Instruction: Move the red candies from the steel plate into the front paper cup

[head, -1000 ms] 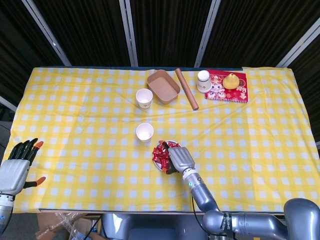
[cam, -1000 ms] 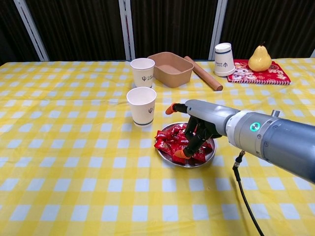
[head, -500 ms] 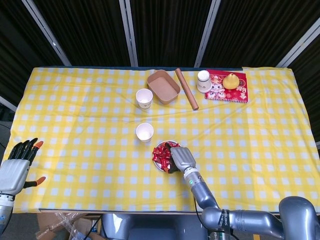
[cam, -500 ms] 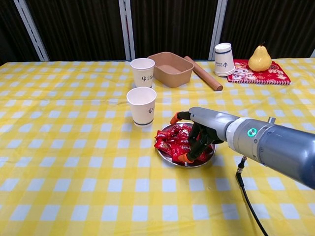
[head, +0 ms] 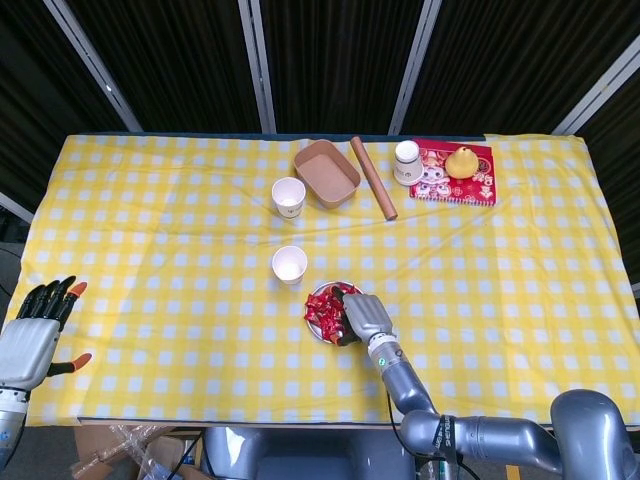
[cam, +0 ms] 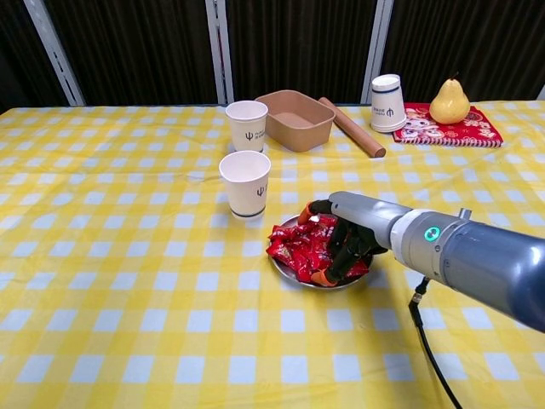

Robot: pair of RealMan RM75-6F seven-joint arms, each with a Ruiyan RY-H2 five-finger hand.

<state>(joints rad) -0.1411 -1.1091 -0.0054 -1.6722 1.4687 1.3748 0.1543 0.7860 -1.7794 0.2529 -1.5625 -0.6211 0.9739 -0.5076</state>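
Red candies (cam: 296, 244) (head: 322, 309) lie heaped in the steel plate (cam: 294, 273) (head: 315, 331) near the table's front. My right hand (cam: 345, 243) (head: 362, 318) rests down in the pile, fingers curled into the wrappers; whether any candy is gripped is hidden. The front paper cup (cam: 244, 183) (head: 289, 264) stands upright just beyond and left of the plate. My left hand (head: 32, 335) hangs off the table's front left corner, fingers spread and holding nothing.
A second paper cup (cam: 247, 125) stands behind the front one. Further back are a brown paper tray (cam: 295, 119), a wooden roller (cam: 352, 127), an upside-down cup (cam: 386, 102) and a pear (cam: 449, 101) on a red mat (cam: 451, 125).
My right hand has sunk lower onto the plate and its fingers have curled deeper into the candies. The left hand has not moved.
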